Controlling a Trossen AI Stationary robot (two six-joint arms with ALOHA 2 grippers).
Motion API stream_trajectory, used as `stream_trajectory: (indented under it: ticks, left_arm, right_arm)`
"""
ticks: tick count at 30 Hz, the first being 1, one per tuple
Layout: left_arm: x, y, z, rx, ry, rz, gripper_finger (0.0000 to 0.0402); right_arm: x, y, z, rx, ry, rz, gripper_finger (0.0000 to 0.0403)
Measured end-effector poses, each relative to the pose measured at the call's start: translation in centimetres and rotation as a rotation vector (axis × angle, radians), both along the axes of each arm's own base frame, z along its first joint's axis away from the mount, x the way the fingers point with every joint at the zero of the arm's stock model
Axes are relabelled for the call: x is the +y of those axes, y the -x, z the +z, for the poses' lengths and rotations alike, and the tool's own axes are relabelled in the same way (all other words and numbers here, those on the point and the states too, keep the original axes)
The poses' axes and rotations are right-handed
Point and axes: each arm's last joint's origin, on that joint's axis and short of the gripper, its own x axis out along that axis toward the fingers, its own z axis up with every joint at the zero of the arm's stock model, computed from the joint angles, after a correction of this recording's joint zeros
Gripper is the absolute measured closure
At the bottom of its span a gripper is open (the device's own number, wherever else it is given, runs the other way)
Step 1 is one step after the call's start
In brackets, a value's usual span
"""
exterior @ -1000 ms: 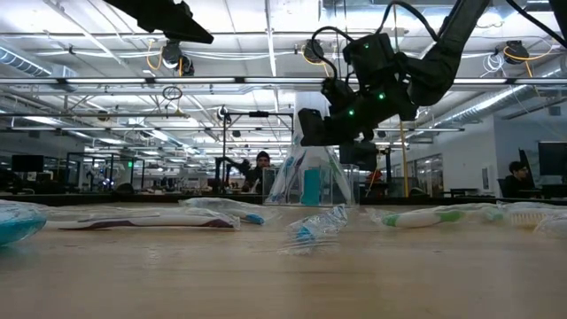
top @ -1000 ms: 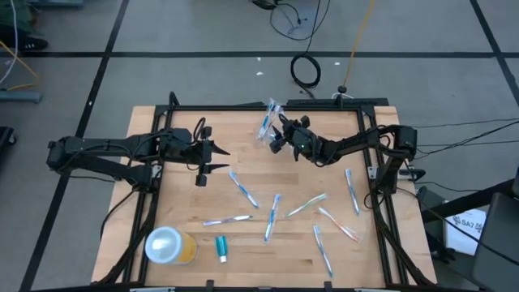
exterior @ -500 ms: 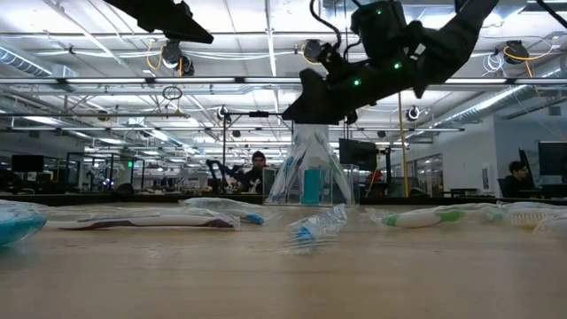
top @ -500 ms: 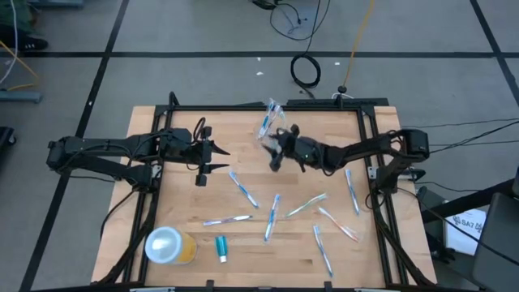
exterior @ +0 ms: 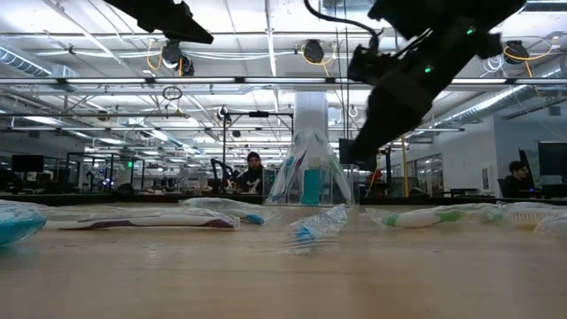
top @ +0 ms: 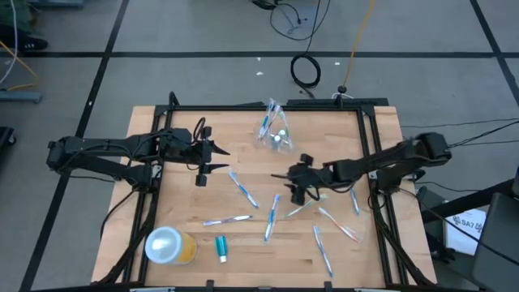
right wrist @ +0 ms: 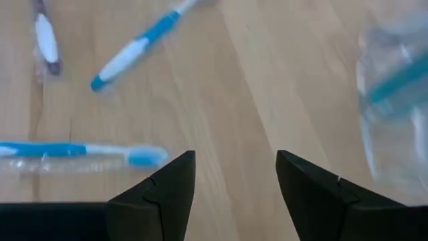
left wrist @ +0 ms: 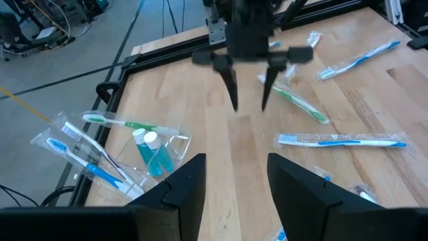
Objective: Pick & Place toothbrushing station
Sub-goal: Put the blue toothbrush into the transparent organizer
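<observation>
The small clear plastic cup (top: 274, 135) stands upright on its base near the table's far edge, with several toothbrushes and teal tubes in it. It also shows in the left wrist view (left wrist: 150, 152) and the low view (exterior: 310, 173). Several wrapped toothbrushes (top: 243, 189) (top: 272, 217) (top: 306, 204) lie flat on the table. A teal tube (top: 220, 247) lies near the front edge. My right gripper (top: 289, 186) is open and empty above the table's middle, near the scattered toothbrushes; it also shows in the left wrist view (left wrist: 247, 87), fingers pointing down. My left gripper (top: 220, 160) is open and empty at the left.
An orange-yellow cup with a white lid (top: 169, 246) stands at the near left corner. More toothbrushes (top: 350, 191) (top: 323, 250) (top: 227, 220) lie at the right and near the front. A black frame (top: 243, 106) runs round the table. People sit in the room beyond.
My right gripper has drawn away from the clear cup toward the table's near edge and now hangs over the scattered toothbrushes. The cup with its brushes and tubes stays standing at the far side.
</observation>
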Motion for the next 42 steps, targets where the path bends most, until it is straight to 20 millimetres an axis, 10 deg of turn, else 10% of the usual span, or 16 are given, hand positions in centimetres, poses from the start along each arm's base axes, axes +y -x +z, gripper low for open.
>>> stream_trajectory:
  ticks: [16, 42]
  left_arm:
    - [0.0, 0.0, 0.0, 0.0, 0.0, -0.001, 0.0236]
    - [0.0, 0.0, 0.1, -0.007, -0.003, -0.002, 0.0236]
  right_arm:
    - [-0.5, 10.8, 2.1, 0.454, -0.265, -0.763, 0.0204]
    - [-2.7, 13.5, -3.5, 0.604, -0.345, -0.985, 0.0234]
